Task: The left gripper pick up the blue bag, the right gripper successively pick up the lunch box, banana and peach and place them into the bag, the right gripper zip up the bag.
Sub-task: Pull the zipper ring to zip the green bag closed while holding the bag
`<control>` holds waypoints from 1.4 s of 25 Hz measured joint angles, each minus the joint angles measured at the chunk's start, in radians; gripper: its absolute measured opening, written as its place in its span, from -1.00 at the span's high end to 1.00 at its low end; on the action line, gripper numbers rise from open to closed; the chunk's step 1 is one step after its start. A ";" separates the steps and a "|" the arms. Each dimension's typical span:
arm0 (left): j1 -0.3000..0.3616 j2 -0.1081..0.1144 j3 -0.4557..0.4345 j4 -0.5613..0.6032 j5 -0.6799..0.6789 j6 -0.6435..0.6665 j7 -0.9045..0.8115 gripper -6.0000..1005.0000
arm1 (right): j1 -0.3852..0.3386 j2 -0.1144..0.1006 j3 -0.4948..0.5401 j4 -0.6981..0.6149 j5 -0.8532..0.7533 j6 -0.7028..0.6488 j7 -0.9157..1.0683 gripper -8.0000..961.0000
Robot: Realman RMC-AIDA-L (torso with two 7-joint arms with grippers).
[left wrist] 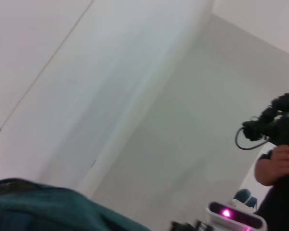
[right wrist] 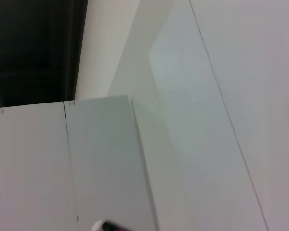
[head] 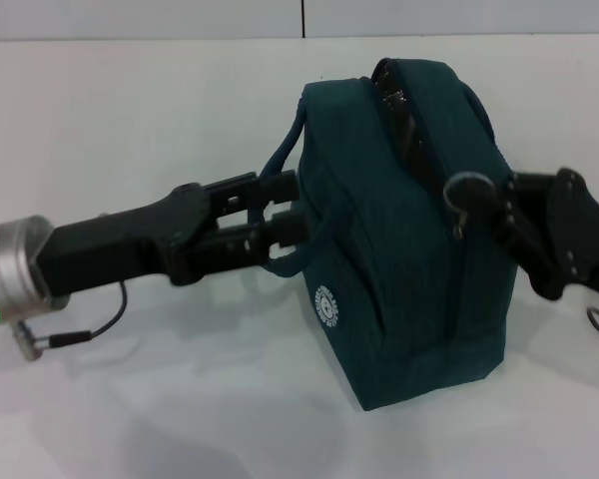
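The blue bag [head: 399, 249] stands upright at the centre of the white worktop [head: 130, 120]. The lunch box, banana and peach are not visible and are presumably inside.

The left tool [head: 285, 225] reaches in from 9 o'clock, jaws wide open, at the near loop handle [head: 280, 160].

The right tool [head: 499, 215] sits at 3 o'clock of the bag, jaws closed on the ring zip pull [head: 466, 195] at the bag's right edge. The zip line [head: 404, 110] gapes only at the 12 o'clock end.

Probable faults:
- Ring slips out of the right tool if the pull angle departs from the zip line.
- Bag tips or drags toward 3 o'clock if the left tool has no hold on the soft handle.
- Slider jams where the fabric folds at the corner.
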 joint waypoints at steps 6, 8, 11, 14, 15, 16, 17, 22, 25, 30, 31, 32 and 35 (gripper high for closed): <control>0.060 0.002 -0.005 0.004 -0.008 0.027 0.107 -0.52 | 0.072 0.000 0.001 0.034 0.063 0.019 0.027 0.89; 0.075 0.001 -0.004 0.005 -0.011 0.033 0.135 -0.52 | 0.104 0.000 0.001 0.043 0.068 0.035 0.046 0.89; 0.095 -0.001 0.000 -0.007 -0.013 0.041 0.176 -0.52 | 0.143 0.000 -0.004 0.044 0.068 0.068 0.071 0.89; 0.113 -0.004 -0.002 -0.020 -0.013 0.041 0.213 -0.52 | 0.180 0.000 -0.007 0.044 0.065 0.094 0.084 0.88; 0.117 -0.005 -0.003 -0.023 -0.015 0.038 0.223 -0.52 | 0.195 0.000 -0.008 0.044 0.063 0.104 0.087 0.88; 0.120 -0.005 -0.005 -0.032 -0.018 0.032 0.235 -0.52 | 0.206 0.000 -0.008 0.044 0.063 0.113 0.088 0.88; 0.121 -0.005 -0.006 -0.043 -0.023 0.024 0.249 -0.52 | 0.219 0.000 -0.008 0.042 0.063 0.122 0.089 0.88; 0.122 -0.005 -0.007 -0.097 -0.069 -0.066 0.344 -0.51 | 0.259 0.000 -0.008 0.034 0.066 0.159 0.087 0.88; 0.117 -0.005 -0.007 -0.126 -0.106 -0.107 0.398 -0.51 | 0.276 0.000 -0.005 0.032 0.067 0.189 0.081 0.87; 0.112 -0.009 -0.003 -0.146 -0.152 -0.141 0.459 -0.51 | 0.291 0.000 -0.006 0.032 0.068 0.202 0.080 0.87; 0.110 -0.009 -0.001 -0.147 -0.158 -0.145 0.464 -0.51 | 0.291 0.000 -0.005 0.032 0.068 0.203 0.080 0.87; 0.104 -0.010 0.001 -0.150 -0.159 -0.147 0.469 -0.51 | 0.291 0.000 -0.004 0.032 0.068 0.203 0.080 0.86; 0.077 -0.010 0.005 -0.170 -0.152 -0.151 0.479 -0.51 | 0.292 0.000 -0.001 0.032 0.069 0.205 0.080 0.86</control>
